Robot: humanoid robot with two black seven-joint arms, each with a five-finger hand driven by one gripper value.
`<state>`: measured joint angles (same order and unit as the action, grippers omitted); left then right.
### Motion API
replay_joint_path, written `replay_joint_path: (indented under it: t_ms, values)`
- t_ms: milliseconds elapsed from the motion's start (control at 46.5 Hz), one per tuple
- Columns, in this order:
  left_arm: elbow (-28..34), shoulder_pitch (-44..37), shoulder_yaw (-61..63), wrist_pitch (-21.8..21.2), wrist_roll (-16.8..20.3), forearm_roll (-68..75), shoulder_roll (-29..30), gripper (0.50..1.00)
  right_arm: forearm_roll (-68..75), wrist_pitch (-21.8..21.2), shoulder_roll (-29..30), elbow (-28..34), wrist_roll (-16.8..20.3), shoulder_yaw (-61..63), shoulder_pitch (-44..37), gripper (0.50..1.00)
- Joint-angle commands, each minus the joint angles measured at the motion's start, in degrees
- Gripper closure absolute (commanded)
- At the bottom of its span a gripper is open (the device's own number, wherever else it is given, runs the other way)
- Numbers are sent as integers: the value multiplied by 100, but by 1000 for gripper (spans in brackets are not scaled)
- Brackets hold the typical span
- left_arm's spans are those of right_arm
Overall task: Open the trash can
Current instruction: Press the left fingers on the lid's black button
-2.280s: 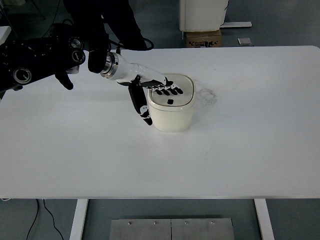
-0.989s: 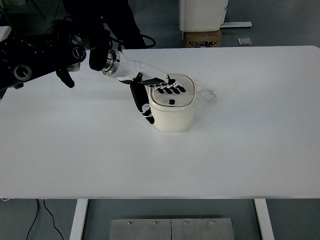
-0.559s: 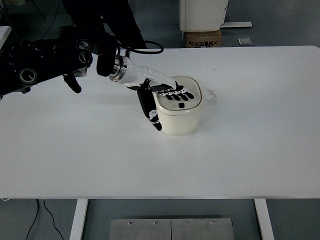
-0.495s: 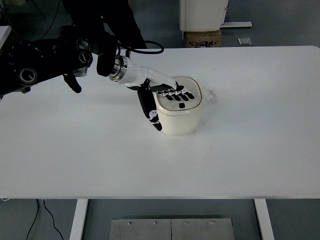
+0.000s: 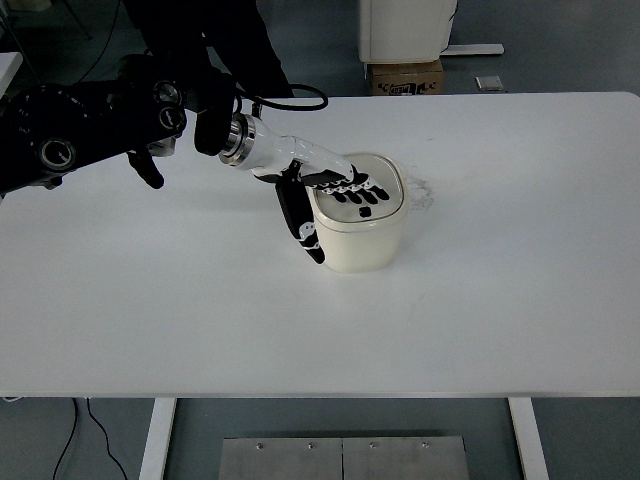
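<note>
A small cream trash can [image 5: 365, 240] with a rounded square lid [image 5: 385, 190] stands near the middle of the white table [image 5: 320, 320]. The lid lies flat and closed, with a small dark button [image 5: 364, 212] near its front. My left hand [image 5: 325, 200] reaches in from the left. Its fingers [image 5: 350, 186] lie spread flat on the lid's left part, and its thumb [image 5: 305, 228] hangs down the can's left side. The hand grasps nothing.
My dark left arm [image 5: 90, 115] fills the upper left corner. A faint scuff mark [image 5: 420, 190] sits on the table just right of the can. Beyond the far edge stand a cardboard box [image 5: 405, 76] and a white unit [image 5: 408, 28].
The can has slid to the right on the table with my left hand pushing along on its lid. In the last half second almost nothing moved.
</note>
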<state>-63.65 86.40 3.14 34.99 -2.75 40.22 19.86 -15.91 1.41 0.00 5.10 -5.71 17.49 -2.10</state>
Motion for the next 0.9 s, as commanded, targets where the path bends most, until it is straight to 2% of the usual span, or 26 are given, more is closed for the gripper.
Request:
replay_joint_path:
  t_ms: [0, 882]
  values:
    - [1, -36, 2, 1, 2, 21, 0, 500, 0, 0, 0, 0, 0, 0, -1, 509]
    - [1, -18, 11, 1, 2, 56, 26, 500, 0, 0, 0, 0, 0, 0, -1, 509]
